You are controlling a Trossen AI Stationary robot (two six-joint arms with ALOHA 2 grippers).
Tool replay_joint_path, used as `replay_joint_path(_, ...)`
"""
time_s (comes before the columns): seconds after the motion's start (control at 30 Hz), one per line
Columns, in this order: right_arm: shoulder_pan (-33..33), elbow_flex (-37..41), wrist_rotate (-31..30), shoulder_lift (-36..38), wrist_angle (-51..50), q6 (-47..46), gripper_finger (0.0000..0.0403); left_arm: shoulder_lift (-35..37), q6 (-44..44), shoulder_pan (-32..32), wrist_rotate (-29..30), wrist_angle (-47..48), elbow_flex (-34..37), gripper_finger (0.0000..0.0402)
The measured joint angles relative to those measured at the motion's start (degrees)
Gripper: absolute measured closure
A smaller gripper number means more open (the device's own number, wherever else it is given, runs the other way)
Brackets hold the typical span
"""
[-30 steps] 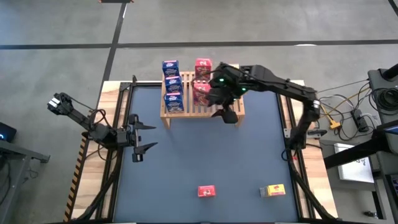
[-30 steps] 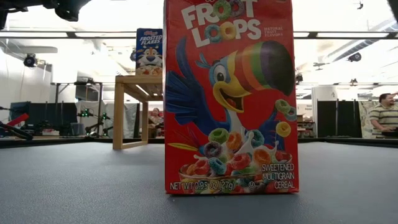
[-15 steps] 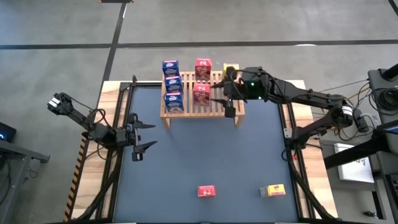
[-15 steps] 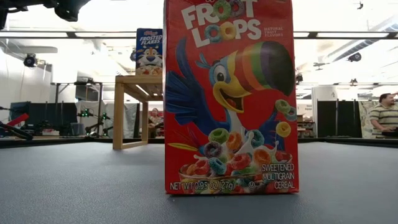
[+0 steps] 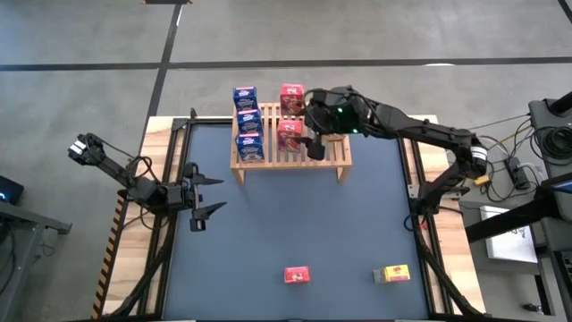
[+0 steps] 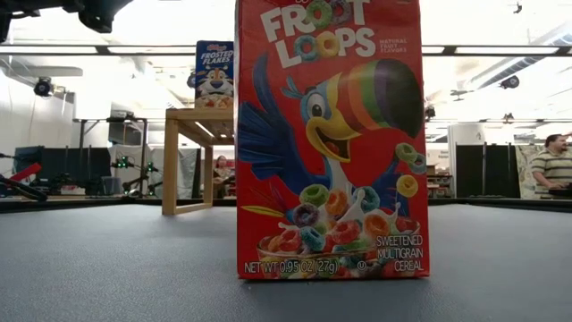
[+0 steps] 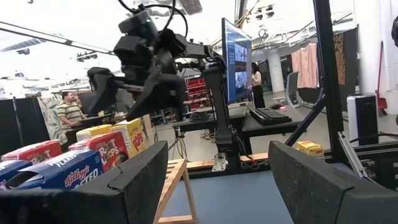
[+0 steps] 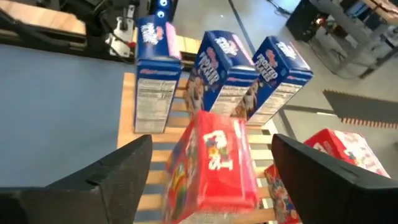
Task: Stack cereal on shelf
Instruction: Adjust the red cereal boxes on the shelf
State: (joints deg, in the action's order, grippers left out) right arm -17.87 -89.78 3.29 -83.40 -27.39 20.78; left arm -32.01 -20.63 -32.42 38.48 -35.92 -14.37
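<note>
A: Where's the right gripper (image 5: 315, 143) sitting?

B: It's hovering over the wooden shelf (image 5: 336, 157), about mid-rack, just beside the red row. Its fingers (image 8: 112, 180) are standing wide apart with nothing between them. A red box (image 8: 214, 165) is standing upright just ahead of them on the slats.

A: And the left one?

B: The left gripper (image 5: 198, 199) is waiting over the mat near the table's left edge, well apart from the shelf. Its fingers (image 7: 140, 177) are spread wide too, holding nothing.

A: What's sitting on the shelf?

B: Three blue boxes (image 5: 248, 123) are standing in a row along the shelf's left side. Two red boxes (image 5: 290, 112) are sitting next to them in a second row. A yellow box (image 7: 134, 134) is showing past the reds in the left wrist view; from above the right arm is covering that spot.

A: Anything off the shelf?

B: A red box on the mat (image 5: 297, 275) is standing upright near the front edge, with a yellow box on the mat (image 5: 395, 273) well to its right. They're apart from each other. That red one is filling most of the low view.
</note>
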Motion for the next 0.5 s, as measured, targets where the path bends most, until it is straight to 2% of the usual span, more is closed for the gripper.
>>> replay_joint_path(0.17,-2.9,-3.5,0.8,-3.5,-0.8,-4.7,0.0063,0.0,0.2,0.0,0.0,0.4,0.0,0.0141)
replay_joint_path(0.23,-4.4,-5.2,3.4,-5.4,-3.8,-5.8,0.0058,0.0,0.2,0.0,0.0,0.4,0.0,0.0141)
replay_joint_path(0.37,-6.2,-8.5,9.0,-9.6,-8.3,-5.9,0.0056,-0.3,0.2,0.0,0.0,0.4,0.0,0.0141)
replay_joint_path(0.5,-6.9,-11.8,9.2,-13.5,-11.3,-4.5,0.0055,-0.7,0.2,0.0,0.0,0.4,0.0,0.0141)
